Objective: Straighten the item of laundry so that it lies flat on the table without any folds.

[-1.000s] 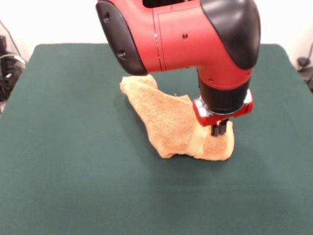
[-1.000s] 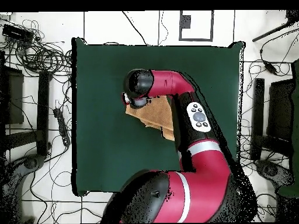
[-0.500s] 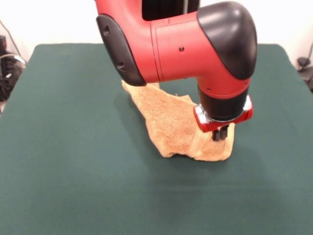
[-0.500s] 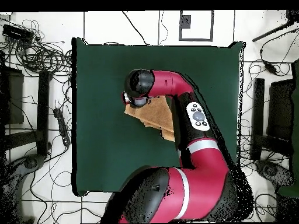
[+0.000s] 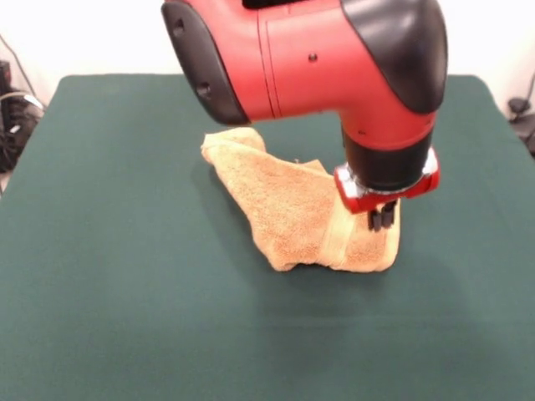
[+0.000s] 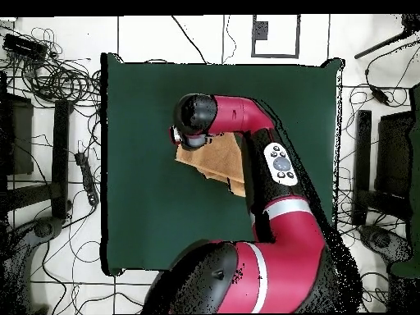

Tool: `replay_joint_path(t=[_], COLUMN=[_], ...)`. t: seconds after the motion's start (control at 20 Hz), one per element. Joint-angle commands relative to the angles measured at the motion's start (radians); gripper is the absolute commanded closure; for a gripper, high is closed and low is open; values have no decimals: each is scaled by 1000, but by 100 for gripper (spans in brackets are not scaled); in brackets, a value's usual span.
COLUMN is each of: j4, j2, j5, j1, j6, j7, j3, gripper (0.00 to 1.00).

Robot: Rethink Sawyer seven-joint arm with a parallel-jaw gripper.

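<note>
I hold the end effector [image 5: 382,219] closed just above the bunched towel [image 5: 288,209] corner; next, drag it outward.

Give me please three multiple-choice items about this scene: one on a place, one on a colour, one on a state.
1. Where is the gripper?
A. Over the towel's right end in the front view
B. Over bare table
C. Off the table

2. What colour is the table cover?
A. White
B. Dark green
C. Red

3. How does the towel lie?
A. Fully flat
B. Rolled into a ball
C. Bunched with folds

Answers: 1 A, the black fingers close together at the towel's right end. 2 B, the cloth around the towel is dark green. 3 C, ridges and a raised hump show.
</note>
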Motion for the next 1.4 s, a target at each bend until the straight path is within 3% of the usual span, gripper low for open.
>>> replay_joint_path(t=[0.05,0.25,0.35,0.75,1.4], j4=[78,43,-35,-25,-41], j2=[-102,-75,-37,-16,10], j5=[86,93,84,59,1], j1=[55,73,89,103,111], j6=[175,161,189,117,103], j7=[116,128,120,111,39], j3=[26,18,12,-19,-36], gripper=[100,100,100,100,100])
